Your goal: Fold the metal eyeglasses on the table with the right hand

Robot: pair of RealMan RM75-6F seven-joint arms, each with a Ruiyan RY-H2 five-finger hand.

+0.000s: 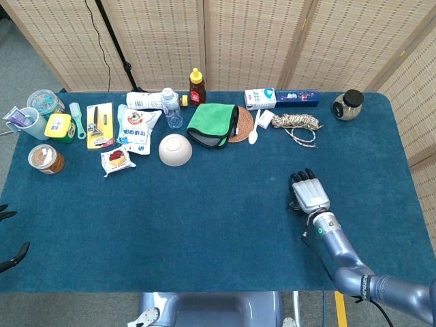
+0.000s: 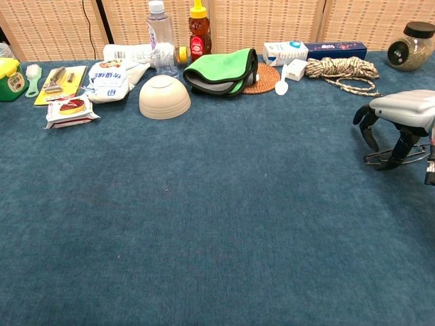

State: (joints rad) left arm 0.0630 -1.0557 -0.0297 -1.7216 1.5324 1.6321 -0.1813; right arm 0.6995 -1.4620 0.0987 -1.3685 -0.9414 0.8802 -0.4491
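R robot hand point(image 2: 402, 122) palm-down, low over the surface point(image 2: 217, 224) at its R side, dark fingers point(image 2: 368, 125) curled downward, tips at or near the cloth. R forearm runs back toward bottom-R corner in head view. L robot hand point(image 1: 9, 235): only dark fingertips at L edge.

Back row along the far edge of the blue-carpeted desk point(image 1: 204, 225), left to right: yellow card holding a razor point(image 1: 100, 125), white snack bag point(image 1: 137, 127), clear plastic water bottle point(image 1: 170, 107) with amber honey bottle point(image 1: 197, 86) just behind to its right, folded green cloth point(image 1: 213, 123) partly on a round woven coaster point(image 1: 241, 125), white spoon point(image 1: 253, 135), white toothpaste box point(image 1: 281, 97), coiled rope point(image 1: 297, 124), glass jar point(image 1: 348, 104) at far right. Upturned white bowl point(image 1: 175, 149) in front of the water bottle. Right robot hand point(image 1: 310, 193) sits well forward, right side, over the metal eyeglasses point(image 2: 394, 157) lying on the desk.
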